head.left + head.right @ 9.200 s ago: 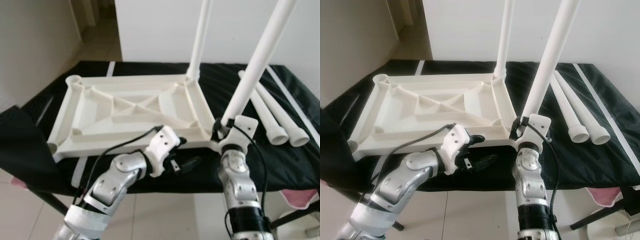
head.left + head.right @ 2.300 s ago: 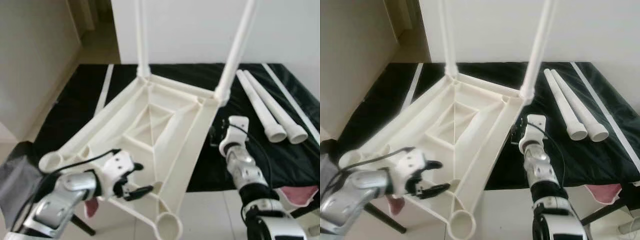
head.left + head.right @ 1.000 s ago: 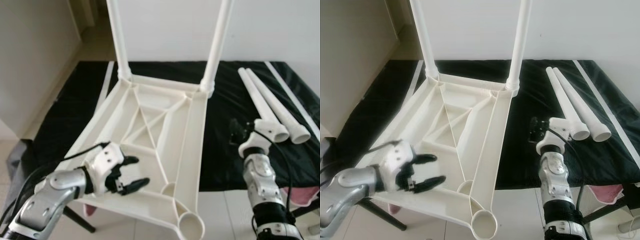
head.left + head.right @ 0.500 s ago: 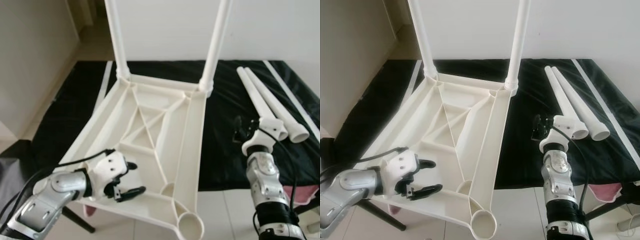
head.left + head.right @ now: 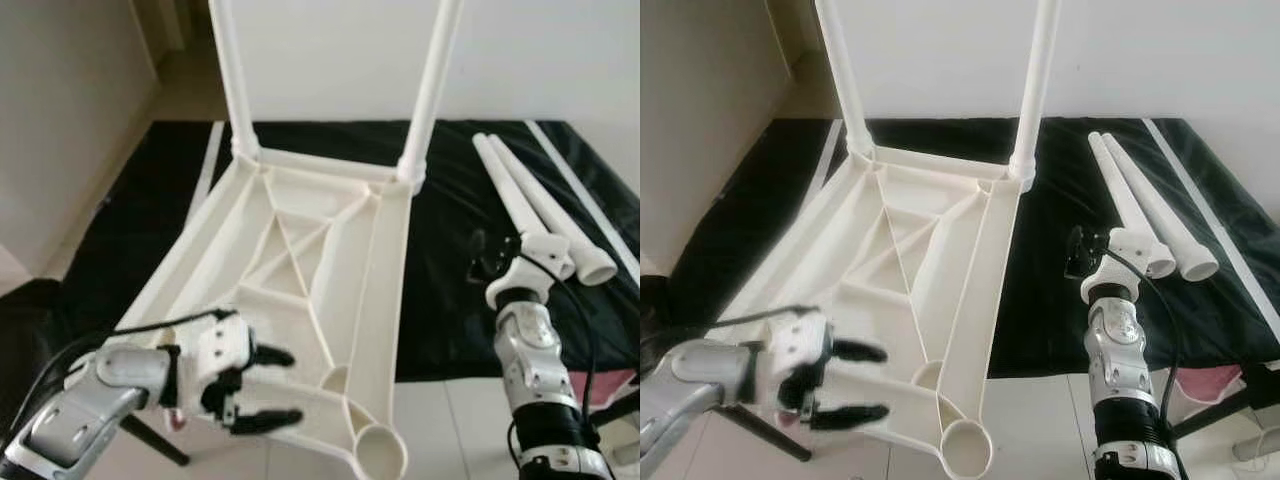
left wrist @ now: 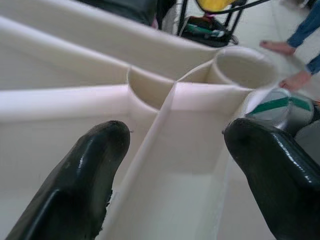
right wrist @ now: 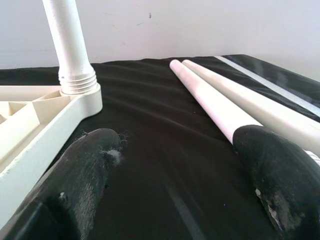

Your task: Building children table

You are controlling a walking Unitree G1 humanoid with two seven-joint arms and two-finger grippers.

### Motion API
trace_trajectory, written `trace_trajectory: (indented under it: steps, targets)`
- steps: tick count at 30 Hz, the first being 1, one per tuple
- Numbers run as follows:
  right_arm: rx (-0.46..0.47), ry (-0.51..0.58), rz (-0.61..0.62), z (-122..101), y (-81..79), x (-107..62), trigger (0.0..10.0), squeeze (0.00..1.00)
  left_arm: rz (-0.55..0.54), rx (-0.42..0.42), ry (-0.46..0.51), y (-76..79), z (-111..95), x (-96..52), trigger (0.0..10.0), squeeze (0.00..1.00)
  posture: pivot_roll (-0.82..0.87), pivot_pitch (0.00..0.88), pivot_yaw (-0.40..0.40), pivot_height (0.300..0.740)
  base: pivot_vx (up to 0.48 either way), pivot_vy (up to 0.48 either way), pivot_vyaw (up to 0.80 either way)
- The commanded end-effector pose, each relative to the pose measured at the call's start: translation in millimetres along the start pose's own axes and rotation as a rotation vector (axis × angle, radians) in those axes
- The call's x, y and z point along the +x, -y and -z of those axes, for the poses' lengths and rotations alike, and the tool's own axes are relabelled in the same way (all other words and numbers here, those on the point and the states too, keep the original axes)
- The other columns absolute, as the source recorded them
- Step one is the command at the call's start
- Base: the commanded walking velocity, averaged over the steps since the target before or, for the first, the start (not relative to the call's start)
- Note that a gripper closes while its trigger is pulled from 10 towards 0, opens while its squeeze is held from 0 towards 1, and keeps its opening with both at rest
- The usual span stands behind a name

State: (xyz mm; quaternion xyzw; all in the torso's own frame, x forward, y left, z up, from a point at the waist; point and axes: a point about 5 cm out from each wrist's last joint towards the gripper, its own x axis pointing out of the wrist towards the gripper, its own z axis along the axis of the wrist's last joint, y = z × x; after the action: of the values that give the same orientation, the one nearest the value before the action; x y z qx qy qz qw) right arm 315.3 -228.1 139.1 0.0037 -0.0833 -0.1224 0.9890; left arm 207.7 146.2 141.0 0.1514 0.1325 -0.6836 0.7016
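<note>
The white plastic table top lies upside down on the black-covered table, its near corner jutting past the front edge. Two white legs stand screwed into its far corners. The near corner socket is empty. Two loose legs lie side by side at the right. My left gripper is open at the top's near edge, its fingers over the ribbed underside beside a socket. My right gripper is open just above the cloth, between the top and the loose legs.
A white strip runs along the black cloth at the far right and another at the left. A pink item hangs below the table's right front. A person's bare feet stand on the floor beyond the table top.
My left gripper's fingers have spread wider and the hand has dropped slightly toward the near edge. The right arm and the table top have hardly moved.
</note>
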Motion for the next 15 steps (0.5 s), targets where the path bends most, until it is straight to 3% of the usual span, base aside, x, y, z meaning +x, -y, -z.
trace_trajectory:
  steps: [1,4,10,15]
  targets:
    - [0.008,-0.010,0.000,-0.2,-2.3,2.4,10.0,0.00,0.029,0.010,-0.047,2.9,6.6,2.9,10.0,0.00,0.01,0.022,-0.008,0.740,0.000,0.000,0.00]
    - [0.010,-0.009,-0.001,-0.4,-2.7,2.4,10.0,0.00,-0.025,0.034,-0.127,-4.0,17.6,8.5,10.0,0.00,0.01,0.015,-0.007,0.740,0.000,0.000,0.00]
    - [0.010,-0.009,-0.001,-0.5,-2.8,2.4,10.0,0.00,-0.102,0.046,-0.105,-15.3,15.1,11.8,10.0,0.00,0.01,0.014,-0.005,0.740,0.000,0.000,0.00]
    - [0.013,-0.011,0.003,-0.1,-3.0,1.9,10.0,0.00,-0.208,0.067,-0.118,-33.3,14.9,12.8,10.0,0.00,0.00,0.016,-0.001,0.740,0.000,0.000,0.00]
